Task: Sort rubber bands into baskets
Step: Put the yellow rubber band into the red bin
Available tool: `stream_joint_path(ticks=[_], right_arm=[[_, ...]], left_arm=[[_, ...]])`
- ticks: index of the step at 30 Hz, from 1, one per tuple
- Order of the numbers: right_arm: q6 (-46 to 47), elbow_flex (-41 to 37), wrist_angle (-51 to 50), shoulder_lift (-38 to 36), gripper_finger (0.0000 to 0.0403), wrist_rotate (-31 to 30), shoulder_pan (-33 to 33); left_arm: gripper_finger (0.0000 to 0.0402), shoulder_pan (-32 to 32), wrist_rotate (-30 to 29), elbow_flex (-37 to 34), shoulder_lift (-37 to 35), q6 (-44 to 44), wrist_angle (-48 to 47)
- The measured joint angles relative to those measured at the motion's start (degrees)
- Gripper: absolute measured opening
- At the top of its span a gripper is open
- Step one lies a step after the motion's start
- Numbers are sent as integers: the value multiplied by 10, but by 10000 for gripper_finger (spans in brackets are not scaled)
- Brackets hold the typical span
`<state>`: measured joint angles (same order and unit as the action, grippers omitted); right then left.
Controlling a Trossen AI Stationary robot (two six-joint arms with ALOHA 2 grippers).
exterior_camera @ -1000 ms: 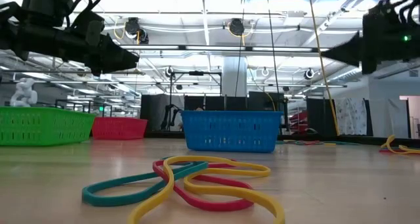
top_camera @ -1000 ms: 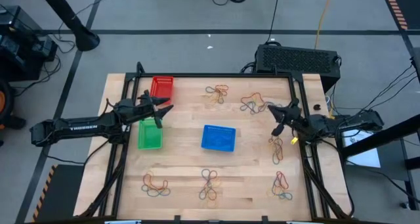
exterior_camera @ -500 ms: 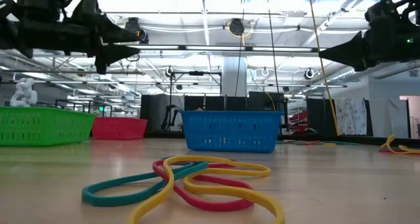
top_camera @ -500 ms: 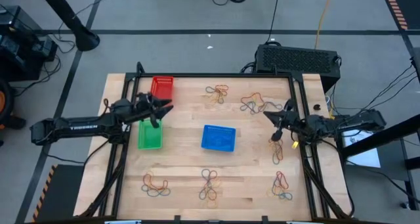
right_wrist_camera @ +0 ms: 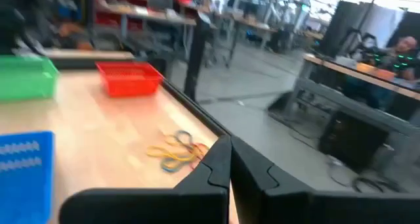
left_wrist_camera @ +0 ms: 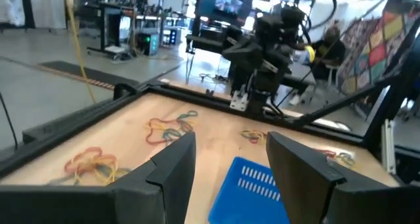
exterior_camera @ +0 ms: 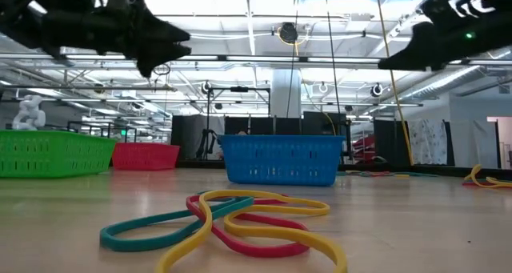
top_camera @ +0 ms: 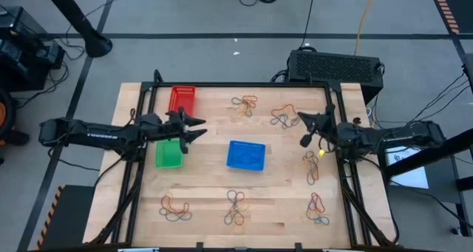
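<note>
Shifted since earlier: left gripper (top_camera: 198,127), open and empty, carried from green basket (top_camera: 168,154) toward blue basket (top_camera: 245,155). Right gripper (top_camera: 304,130) shut. Bands (top_camera: 236,208): scattered in piles on table; light, limp, tangled; best pinched singly at a free loop.

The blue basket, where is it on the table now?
In the high view, the blue basket sits near the table's middle, right of the green basket.

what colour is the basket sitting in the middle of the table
Blue. The middle basket is a blue perforated tray, clearest in the high view.
</note>
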<state>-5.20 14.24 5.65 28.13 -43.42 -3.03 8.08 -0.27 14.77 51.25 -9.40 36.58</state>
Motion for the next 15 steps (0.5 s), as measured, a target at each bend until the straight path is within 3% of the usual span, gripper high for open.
stream_joint_path(ticks=[8,15], right_arm=[[-9,149,-212,117,0,14,69],[99,299,-478,212,0,266,103]], left_arm=[[194,-4,0,63,78,43,-8],[194,-4,0,95,86,54,-30]])
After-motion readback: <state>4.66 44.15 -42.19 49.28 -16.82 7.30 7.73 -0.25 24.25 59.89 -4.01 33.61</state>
